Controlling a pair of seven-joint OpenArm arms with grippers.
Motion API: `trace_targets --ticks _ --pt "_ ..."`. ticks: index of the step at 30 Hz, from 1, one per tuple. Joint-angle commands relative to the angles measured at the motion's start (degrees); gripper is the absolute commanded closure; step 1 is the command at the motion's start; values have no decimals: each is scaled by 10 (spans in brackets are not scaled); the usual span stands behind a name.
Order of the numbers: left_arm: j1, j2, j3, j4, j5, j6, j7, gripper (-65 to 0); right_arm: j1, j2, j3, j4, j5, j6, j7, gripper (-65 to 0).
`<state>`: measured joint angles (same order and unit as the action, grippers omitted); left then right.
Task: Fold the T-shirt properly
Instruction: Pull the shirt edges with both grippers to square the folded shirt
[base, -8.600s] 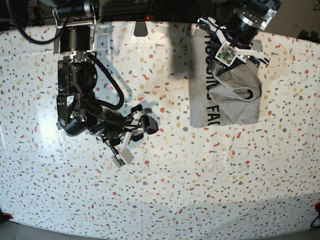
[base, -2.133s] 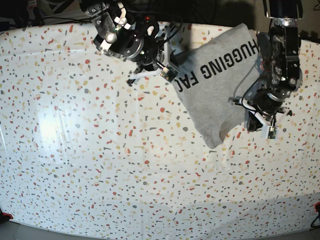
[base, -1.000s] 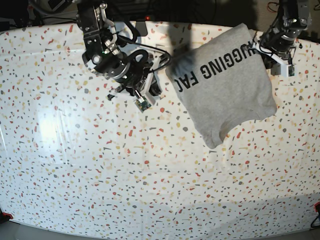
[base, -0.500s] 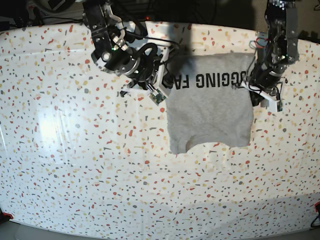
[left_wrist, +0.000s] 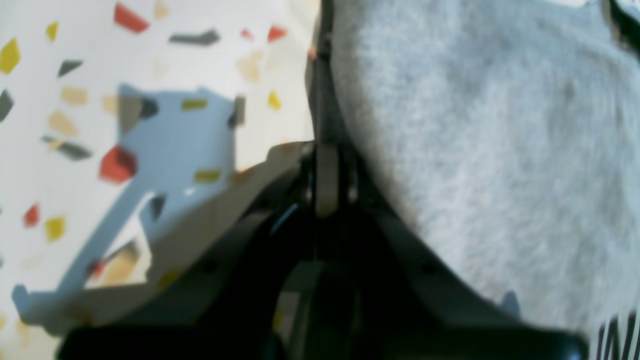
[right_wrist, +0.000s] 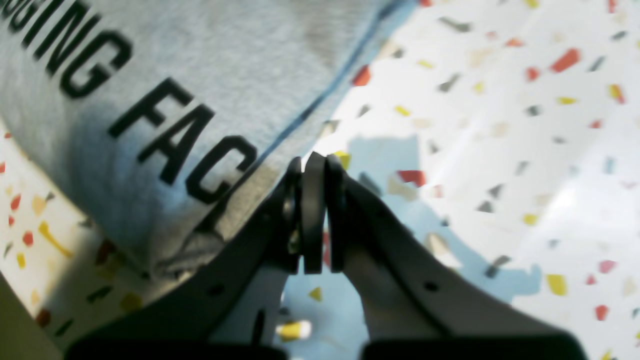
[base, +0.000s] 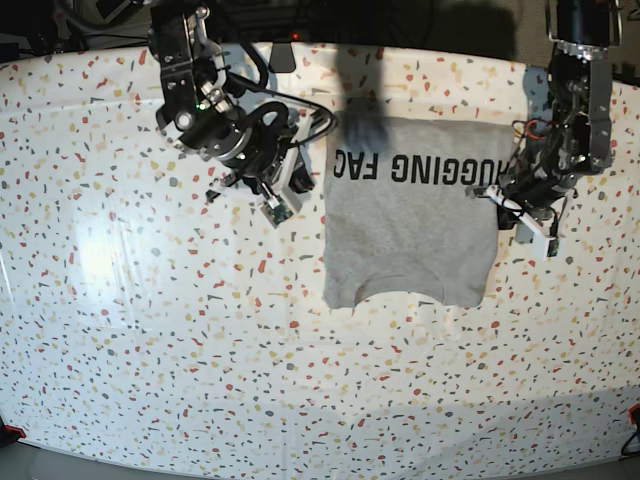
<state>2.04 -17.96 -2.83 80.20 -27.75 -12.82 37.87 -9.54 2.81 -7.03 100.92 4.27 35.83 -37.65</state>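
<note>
Speckled white worktop (base: 150, 350), chips of red, yellow and grey all over, filling the base view.

On it, toward the far edge and right of centre, a light heather-grey T-shirt (base: 410, 230), folded into a rough rectangle and lying flat. Black block capitals along its far band, upside down in the base view, reading "FAC" then "HUGGING". Near edge of the T-shirt uneven, with a shallow curved notch in the middle and a corner dipping at each end. Soft fuzzy knit in the left wrist view (left_wrist: 490, 140); a stitched seam running along the edge beside the lettering in the right wrist view (right_wrist: 150, 90), with a thicker bunched layer under that edge. A dark shadow across the T-shirt's far left corner.

Right end effector (right_wrist: 314, 200) just beside the T-shirt's lettered edge, fingers clenched together with nothing visible between them, well above the worktop and clear of the cloth. In the base view (base: 283, 195) apart from the T-shirt, on the side of the "FAC" letters.

Left end effector (left_wrist: 325, 175) pressed against the T-shirt's opposite edge, fingers closed tight; whether any cloth is pinched cannot be told. In the base view (base: 528, 222) right at that edge of the T-shirt.
</note>
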Motion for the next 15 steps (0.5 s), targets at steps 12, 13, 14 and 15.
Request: trace_targets --ticks 12,13,14,15 --pt "66 -69 -4 163 -5 18 11 0 1 0 11 59 9 4 -22 0" --pt "77 -68 -9 184 -2 26 9 0 -4 1 12 74 9 4 -31 0" --pt "90 -68 -16 205 -1 33 3 0 -12 1 15 91 10 4 -37 0" --pt "106 -68 -26 226 -2 33 -5 0 -23 1 19 108 9 4 -38 0"
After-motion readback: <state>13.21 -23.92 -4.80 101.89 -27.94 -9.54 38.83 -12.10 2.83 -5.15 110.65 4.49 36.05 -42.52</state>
